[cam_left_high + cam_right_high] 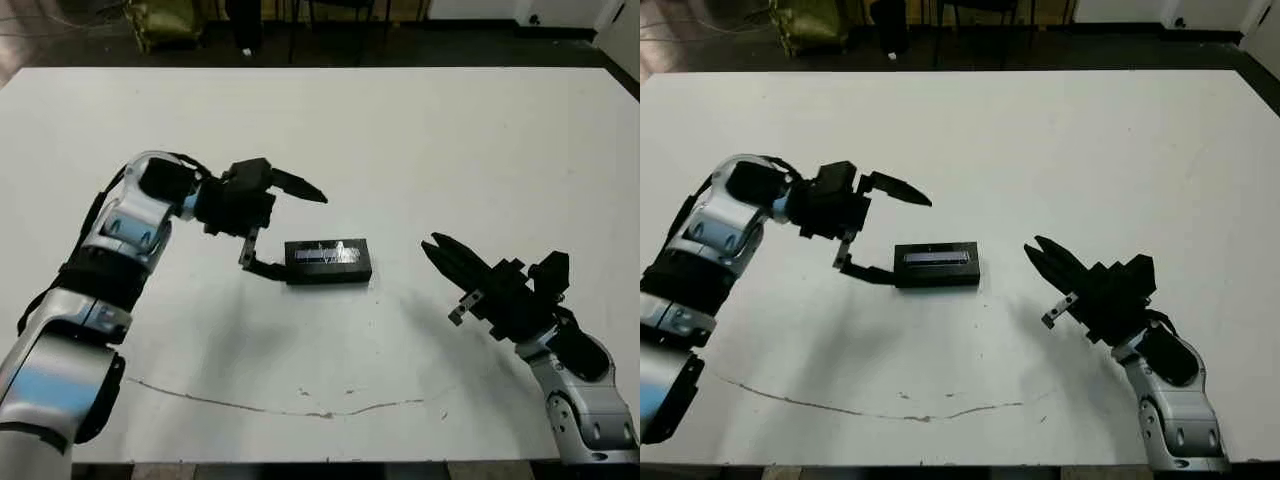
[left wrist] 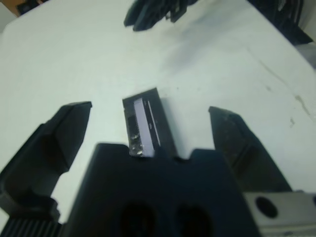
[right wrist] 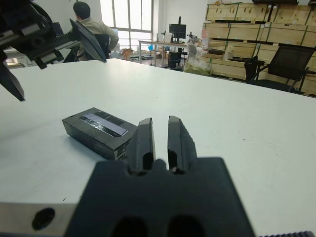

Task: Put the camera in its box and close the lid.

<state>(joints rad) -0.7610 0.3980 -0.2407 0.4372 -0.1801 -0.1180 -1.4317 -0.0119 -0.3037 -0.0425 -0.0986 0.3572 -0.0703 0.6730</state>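
From the head views we see the closed box lying flat near the middle of the white worktop, the lid on it with its pale strip facing up. The camera is not visible. Our left gripper sits just left of the box, its fingers spread wide: one finger points out above the worktop, and the other reaches down so that its tip is at the box's left end; we cannot tell whether it touches. Our right gripper hovers to the right of the box, clearly apart from it, with its fingers pressed together and pointing toward the box.

In the left wrist view, the box lies between our two spread fingers, its pale strip showing. The right gripper appears beyond it, blurred.

In the right wrist view, our two fingers stand side by side, nearly touching. The box rests on the worktop just ahead of them, lid on. The left gripper hangs open past the box. A seated person shows beyond the worktop.
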